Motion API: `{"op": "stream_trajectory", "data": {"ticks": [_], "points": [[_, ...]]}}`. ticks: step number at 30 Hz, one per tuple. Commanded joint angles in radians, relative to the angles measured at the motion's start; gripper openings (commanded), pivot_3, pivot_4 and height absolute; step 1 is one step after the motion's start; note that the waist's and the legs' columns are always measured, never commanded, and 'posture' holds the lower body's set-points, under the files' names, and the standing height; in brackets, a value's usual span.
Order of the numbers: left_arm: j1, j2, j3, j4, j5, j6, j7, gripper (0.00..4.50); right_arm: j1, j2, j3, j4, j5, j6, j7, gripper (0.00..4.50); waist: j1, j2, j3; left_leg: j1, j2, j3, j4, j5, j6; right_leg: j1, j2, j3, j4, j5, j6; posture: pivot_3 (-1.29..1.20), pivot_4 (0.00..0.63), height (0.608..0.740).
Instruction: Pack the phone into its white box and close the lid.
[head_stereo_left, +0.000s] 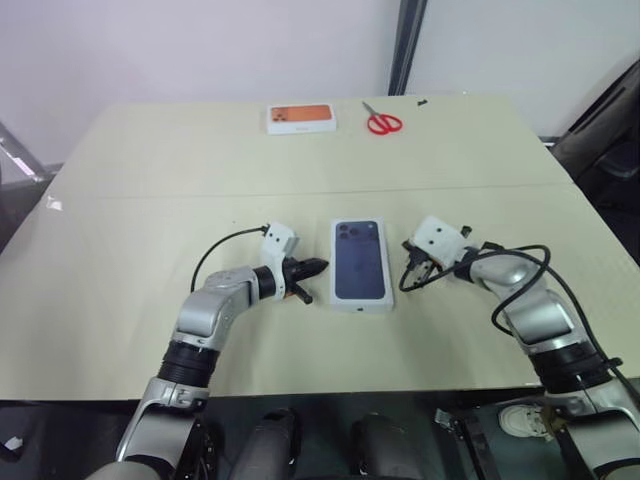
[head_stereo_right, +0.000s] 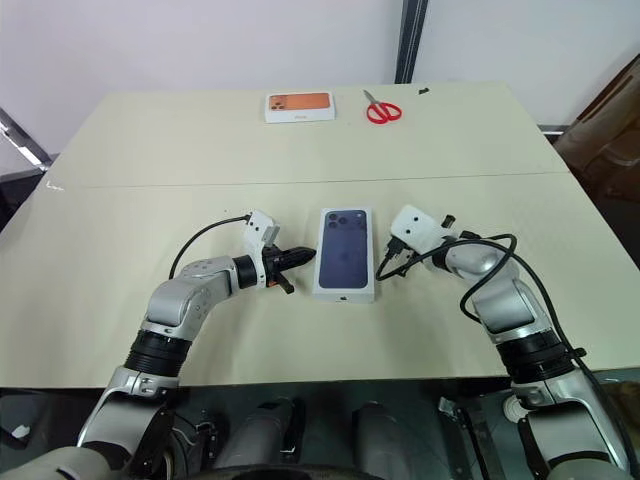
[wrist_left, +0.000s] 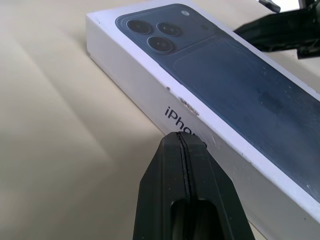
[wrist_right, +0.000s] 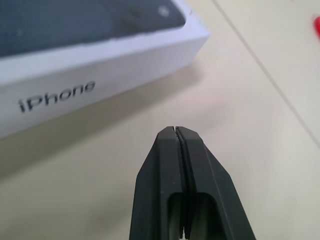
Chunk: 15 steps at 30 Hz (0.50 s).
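Observation:
The lid (head_stereo_left: 361, 262), white with a dark blue phone picture on its top face, lies flat at the middle of the table and covers the white box beneath it. The phone is hidden. My left gripper (head_stereo_left: 320, 267) is shut and empty, with its tips right at the lid's left long side (wrist_left: 210, 150); I cannot tell if they touch it. My right gripper (head_stereo_left: 408, 273) is also shut and empty. It points at the lid's right long side (wrist_right: 100, 55) from a short gap away.
A white-and-orange flat box (head_stereo_left: 301, 118) and red scissors (head_stereo_left: 382, 122) lie at the far edge of the beige table (head_stereo_left: 130, 220). A small dark object (head_stereo_left: 423, 102) sits beyond the scissors.

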Motion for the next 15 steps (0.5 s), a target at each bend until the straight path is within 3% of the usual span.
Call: {"op": "stream_trajectory", "data": {"ticks": [1,9,15], "points": [[-0.021,-0.002,0.043,-0.032,-0.031,-0.02,0.007,0.0,-0.039,0.036,-0.085,-0.03,0.069,-0.011,-0.01,0.03,0.0,0.0,0.0,0.0,0.0,0.0,0.0,0.0,0.0,0.0,0.0,0.0,0.0,0.0,0.0,0.0,0.15,0.734],[-0.129,-0.056,0.074,-0.024,-0.084,0.006,0.034,0.0,-0.002,0.13,-0.07,-0.187,0.211,0.064,0.066,0.03,0.002,0.0,0.0,0.0,0.0,0.0,0.001,0.0,0.0,0.001,0.0,0.0,0.0,0.0,0.0,0.0,0.15,0.734],[-0.139,-0.089,-0.022,0.065,-0.009,-0.044,0.018,0.0,0.065,0.071,0.05,-0.182,0.106,0.066,0.086,0.03,0.003,0.0,0.0,0.0,0.0,0.0,0.001,0.0,0.0,0.001,0.0,0.0,0.0,0.0,0.0,0.0,0.15,0.734]]}}
